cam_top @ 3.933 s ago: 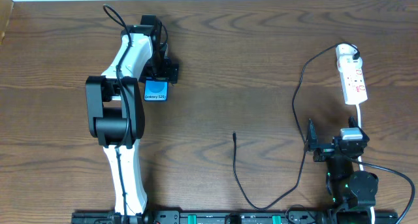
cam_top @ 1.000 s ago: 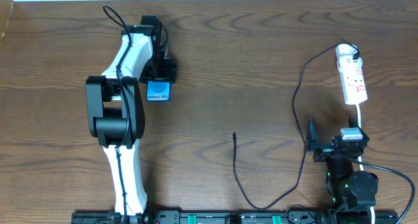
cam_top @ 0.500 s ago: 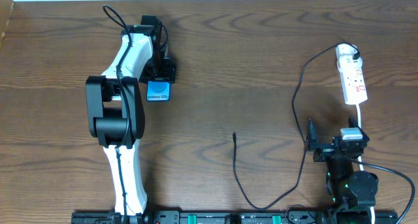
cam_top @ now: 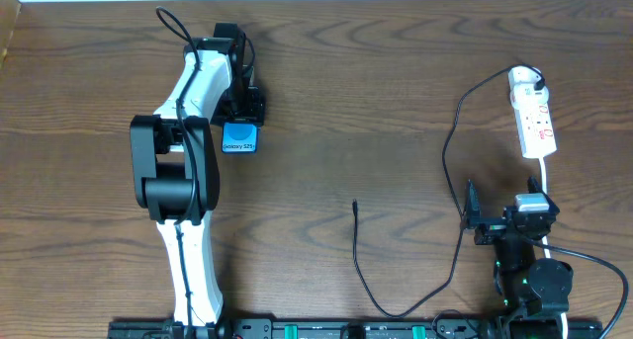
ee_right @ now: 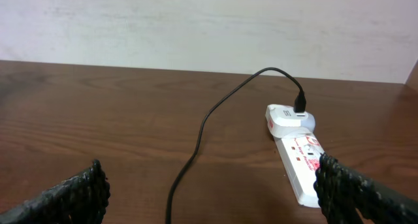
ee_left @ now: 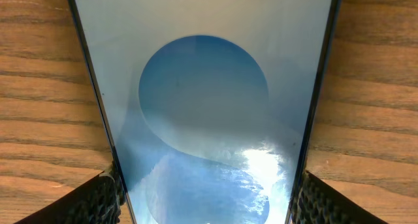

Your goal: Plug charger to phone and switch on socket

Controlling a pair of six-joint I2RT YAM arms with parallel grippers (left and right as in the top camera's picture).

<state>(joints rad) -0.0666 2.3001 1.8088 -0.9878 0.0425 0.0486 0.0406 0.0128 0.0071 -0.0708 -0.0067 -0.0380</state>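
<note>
The phone (cam_top: 238,137), blue screen up, lies on the table at the far left, partly under my left arm. In the left wrist view the phone (ee_left: 202,106) fills the space between the fingers of my left gripper (ee_left: 206,198), which press on its two long edges; overhead that gripper (cam_top: 245,112) sits over the phone's far end. The charger's black cable (cam_top: 454,141) runs from its free tip (cam_top: 355,203) at mid-table to the plug in the socket strip (cam_top: 534,122). My right gripper (cam_top: 504,225) is open and empty, just short of the strip (ee_right: 300,168).
The cable (ee_right: 202,119) loops near the front edge (cam_top: 396,312) and rises past my right gripper (ee_right: 209,198). The strip's white cord (cam_top: 545,176) runs back beside the right arm. A pale wall stands behind the table's far edge.
Since 3.9 s ago the left fingers have drawn in on the phone and it shifted slightly right. Nothing visibly moved in the last second. The right arm has stayed still.
</note>
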